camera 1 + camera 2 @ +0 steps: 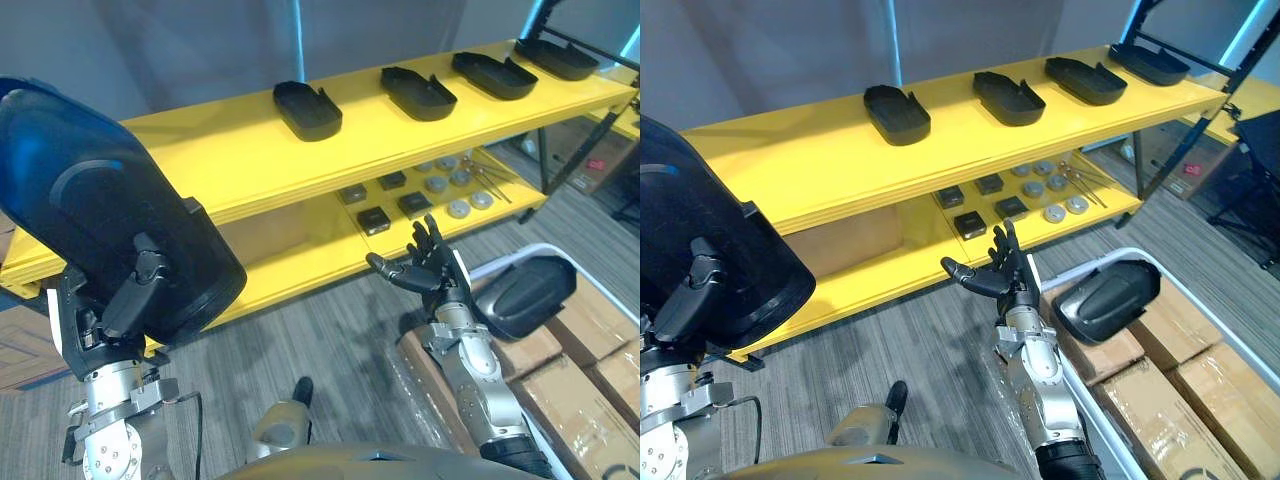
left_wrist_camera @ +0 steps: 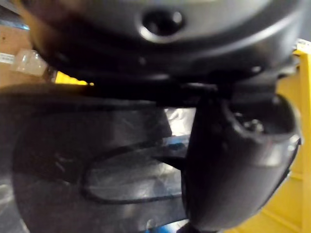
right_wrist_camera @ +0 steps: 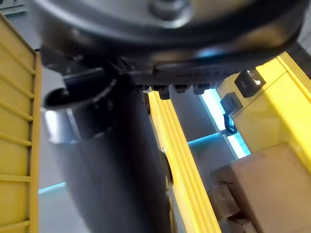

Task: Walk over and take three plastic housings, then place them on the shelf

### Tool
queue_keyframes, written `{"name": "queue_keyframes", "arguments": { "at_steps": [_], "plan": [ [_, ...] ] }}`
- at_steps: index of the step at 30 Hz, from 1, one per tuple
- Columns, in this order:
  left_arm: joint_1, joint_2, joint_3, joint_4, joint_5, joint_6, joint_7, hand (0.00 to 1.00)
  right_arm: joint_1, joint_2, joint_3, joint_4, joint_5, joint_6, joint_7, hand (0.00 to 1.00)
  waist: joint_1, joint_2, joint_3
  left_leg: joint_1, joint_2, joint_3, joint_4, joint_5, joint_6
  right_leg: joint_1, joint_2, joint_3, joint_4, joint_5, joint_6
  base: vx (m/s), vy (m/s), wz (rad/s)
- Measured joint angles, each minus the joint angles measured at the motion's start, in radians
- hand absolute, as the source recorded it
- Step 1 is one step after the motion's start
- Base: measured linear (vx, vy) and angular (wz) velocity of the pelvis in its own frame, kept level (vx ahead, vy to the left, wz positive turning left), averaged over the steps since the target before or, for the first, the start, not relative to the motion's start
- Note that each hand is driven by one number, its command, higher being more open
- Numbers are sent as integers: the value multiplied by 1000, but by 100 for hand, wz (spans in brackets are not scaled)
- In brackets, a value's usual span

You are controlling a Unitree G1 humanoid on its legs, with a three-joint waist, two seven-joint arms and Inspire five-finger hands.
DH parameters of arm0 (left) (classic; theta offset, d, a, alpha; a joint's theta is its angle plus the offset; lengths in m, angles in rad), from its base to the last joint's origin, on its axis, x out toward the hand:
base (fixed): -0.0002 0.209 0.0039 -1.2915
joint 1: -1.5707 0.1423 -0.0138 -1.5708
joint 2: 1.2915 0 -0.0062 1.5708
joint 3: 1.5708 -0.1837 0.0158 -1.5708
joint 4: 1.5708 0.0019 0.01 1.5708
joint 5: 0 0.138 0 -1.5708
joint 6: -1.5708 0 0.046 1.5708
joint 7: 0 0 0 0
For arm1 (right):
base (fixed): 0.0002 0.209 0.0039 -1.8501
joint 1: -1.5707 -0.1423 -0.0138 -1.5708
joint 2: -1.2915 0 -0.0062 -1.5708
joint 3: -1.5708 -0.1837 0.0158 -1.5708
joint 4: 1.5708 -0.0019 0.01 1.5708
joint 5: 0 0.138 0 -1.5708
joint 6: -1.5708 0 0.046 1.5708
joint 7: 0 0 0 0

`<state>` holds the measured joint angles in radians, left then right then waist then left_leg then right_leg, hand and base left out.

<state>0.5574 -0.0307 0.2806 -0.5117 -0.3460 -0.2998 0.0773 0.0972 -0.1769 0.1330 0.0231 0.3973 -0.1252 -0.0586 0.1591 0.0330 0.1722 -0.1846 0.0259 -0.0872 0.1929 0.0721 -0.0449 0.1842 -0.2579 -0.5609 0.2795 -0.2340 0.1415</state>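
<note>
My left hand (image 1: pixel 135 290) is raised at the near left, its thumb (image 2: pixel 233 165) curled over a large black plastic housing (image 1: pixel 90 220) that it holds up in front of the yellow shelf (image 1: pixel 210 150). Several more black housings (image 1: pixel 307 108) lie in a row on the shelf's top board, towards the right. Another black housing (image 1: pixel 527 293) rests in a white bin (image 1: pixel 548 247) at the lower right. My right hand (image 1: pixel 428 265) hovers open, fingers spread and pointing up, between the shelf's lower board and that bin, touching nothing.
The lower shelf board carries small dark blocks and round metal parts (image 1: pixel 440 190). Cardboard boxes (image 1: pixel 590 350) sit inside the white bin. The left half of the top board (image 1: pixel 780 150) is bare. Grey carpet lies in front of the shelf.
</note>
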Motion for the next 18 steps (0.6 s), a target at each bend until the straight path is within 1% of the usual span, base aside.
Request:
{"name": "queue_keyframes", "arguments": {
  "at_steps": [1, 2, 3, 4, 5, 6, 7, 8, 9, 10, 11, 12, 13, 14, 15, 16, 17, 18],
  "plan": [
    [0, 0, -3, 1, 0, 1, 8, 0, 0, 1, 4, 0, -1, 0, 0, 100, -1, 1, 7, -8, 1, 4, 27, -16, -1, -3, -3, 8, 12, -5, 1, -58, 66, -39],
    [0, 0, -9, 5, 2, 2, 31, 0, 0, 7, 18, 0, -2, 0, 0, 100, -1, 2, 22, -25, 0, 18, 108, -67, 4, 1, -16, 20, 40, -21, 11, -40, 62, -23],
    [-1, 0, -9, 5, 2, 2, 34, 0, 1, 11, 20, 0, -2, 0, -1, 100, -1, 1, 24, -26, -1, 20, 120, -74, 3, 3, -18, 20, 42, -25, 14, -24, 65, -16],
    [-6, 2, -8, 5, 4, 3, 44, 0, 1, 21, 25, 0, -13, -1, 0, 100, -1, -5, 26, -37, -7, 24, 158, -103, 4, 12, -28, 21, 49, -39, 26, 3, 80, 2],
    [-13, 4, -7, 5, 4, 4, 46, 0, 1, 29, 25, 0, -26, -3, 1, 100, -1, -10, 26, -43, -12, 25, 175, -116, 7, 18, -37, 21, 49, -45, 30, 26, 116, 17],
    [-30, 13, 1, 4, 4, 8, 45, 0, 1, 49, 24, 0, -36, -10, 2, 100, 0, -36, 26, -51, -22, 38, 215, -140, 27, 27, -48, 18, 40, -55, 44, 87, 155, 25],
    [-45, 31, 9, 5, 14, 17, 45, 0, 10, 57, 22, -2, -36, -14, 2, 100, -1, -44, 17, -53, -31, 88, 271, -193, 65, 59, -51, 15, 45, -43, 67, 140, 107, 26],
    [-54, 39, 12, 7, 25, 17, 49, 0, 12, 55, 22, -6, -36, -20, 4, 100, 0, -46, 16, -54, -37, 84, 276, -217, 43, 44, -67, 33, 106, -37, 65, 173, 149, 46],
    [-98, 41, 11, 42, 50, 23, 58, 0, 14, 55, 14, -8, -36, -27, 9, 100, -7, -41, 14, -50, -58, 58, 278, -223, 53, -64, -118, 110, 324, 18, -9, 153, 205, 72],
    [-115, 46, 9, 51, 79, 33, 69, 0, 12, 58, 13, -7, -36, -28, 19, 100, -31, -41, 14, -27, -76, 38, 231, -217, 62, -161, -133, 197, 478, 148, -82, 144, 234, 78],
    [-118, 51, 10, 51, 87, 35, 75, 0, 11, 62, 13, -7, -37, -32, 29, 100, -41, -42, 16, -8, -80, 21, 199, -209, 71, -196, -131, 242, 532, 202, -70, 181, 164, 71],
    [-128, 70, 8, 51, 89, 37, 88, 0, 9, 68, 12, -8, -37, -49, 48, 100, -58, -37, 20, 20, -85, -15, 160, -191, 94, -250, -109, 295, 615, 161, -68, 246, 83, 59],
    [-144, 77, 8, 52, 89, 43, 99, 0, 2, 67, 12, -9, -38, -64, 60, 100, -66, -34, 21, 49, -86, -43, 140, -186, 103, -285, -72, 317, 633, 84, -75, 251, 60, 58],
    [-153, 80, 8, 52, 89, 43, 103, 0, -1, 67, 10, -10, -39, -69, 62, 100, -69, -33, 21, 66, -86, -52, 130, -187, 105, -295, -51, 318, 611, 57, -76, 311, 63, 52],
    [-177, 85, 8, 53, 88, 43, 105, 0, -8, 66, 3, -20, -40, -77, 66, 100, -70, -30, 21, 92, -86, -75, 113, -190, 107, -309, -5, 318, 514, 18, -82, 295, 27, 65],
    [-201, 94, 4, 54, 86, 43, 105, 0, -14, 64, -11, -38, -39, -84, 67, 100, -80, -25, 20, 99, -86, -107, 109, -197, 106, -323, 47, 337, 377, 2, -89, 244, 13, 73],
    [-214, 98, 0, 55, 86, 43, 106, 0, -21, 62, -21, -48, -39, -89, 67, 100, -83, -22, 21, 101, -87, -122, 109, -202, 106, -336, 73, 364, 307, 4, -87, 187, -34, 85],
    [-239, 106, -17, 70, 86, 42, 106, 0, -33, 54, -41, -63, -37, -100, 63, 100, -85, -14, 22, 108, -90, -156, 111, -211, 99, -357, 118, 428, 194, 15, -75, 189, -67, 94]
  ]
}}
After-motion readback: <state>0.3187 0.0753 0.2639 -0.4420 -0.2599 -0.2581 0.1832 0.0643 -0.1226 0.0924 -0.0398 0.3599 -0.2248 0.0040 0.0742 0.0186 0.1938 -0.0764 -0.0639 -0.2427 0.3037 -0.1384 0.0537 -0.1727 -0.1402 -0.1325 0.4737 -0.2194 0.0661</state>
